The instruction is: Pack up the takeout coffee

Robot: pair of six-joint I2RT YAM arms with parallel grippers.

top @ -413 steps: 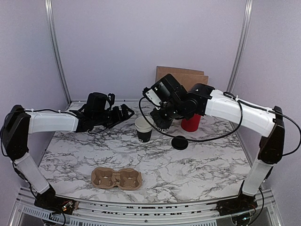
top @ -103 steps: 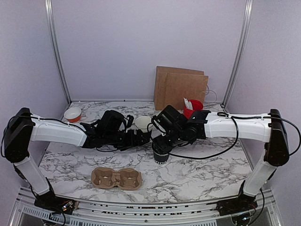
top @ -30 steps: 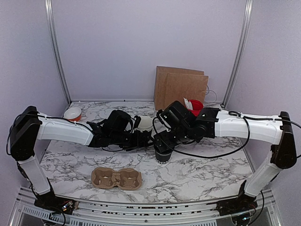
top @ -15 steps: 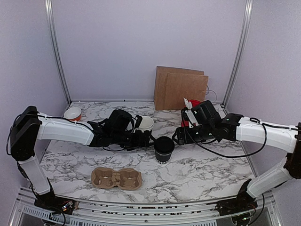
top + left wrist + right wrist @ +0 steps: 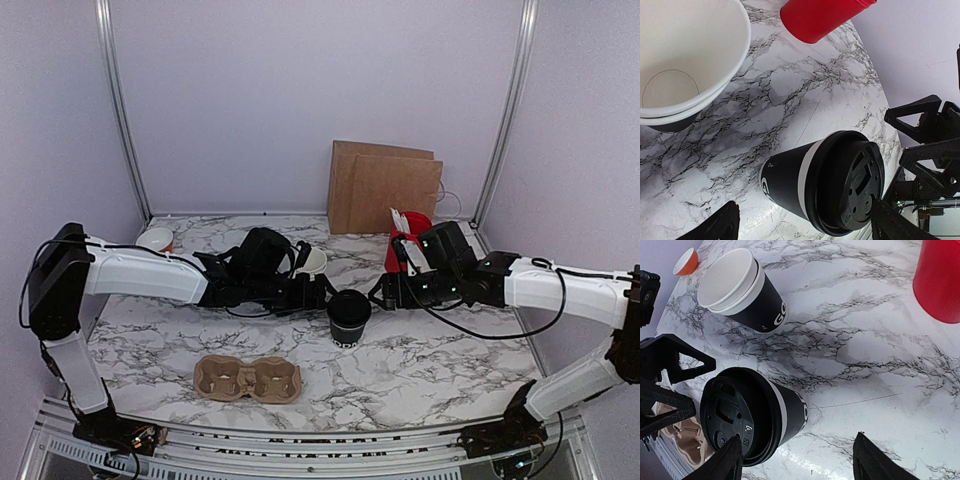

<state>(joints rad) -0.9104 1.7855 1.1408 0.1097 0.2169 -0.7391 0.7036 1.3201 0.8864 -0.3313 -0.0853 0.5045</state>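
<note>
A black takeout cup [image 5: 349, 318] with a black lid stands upright mid-table. In the left wrist view the lidded cup [image 5: 815, 182] sits ahead, between my fingers' lines, untouched. My left gripper [image 5: 316, 292] is open just left of it. The left gripper [image 5: 804, 221] holds nothing. My right gripper [image 5: 384, 292] is open just right of the cup, clear of it. In the right wrist view the lidded cup [image 5: 757, 420] lies ahead of the open right gripper [image 5: 797, 440]. A stack of cream-lined cups [image 5: 310, 262] in a black outer cup stands behind my left gripper.
A cardboard two-cup carrier [image 5: 247, 378] lies near the front. A red cup with white utensils [image 5: 405, 248] stands behind my right arm. A brown paper bag [image 5: 385, 187] leans on the back wall. A small orange-and-white bowl [image 5: 155, 240] sits far left.
My right gripper has pulled back to the right from over the black cup, leaving the lid on it, and its jaws opened wide. The left arm moved right and down.
</note>
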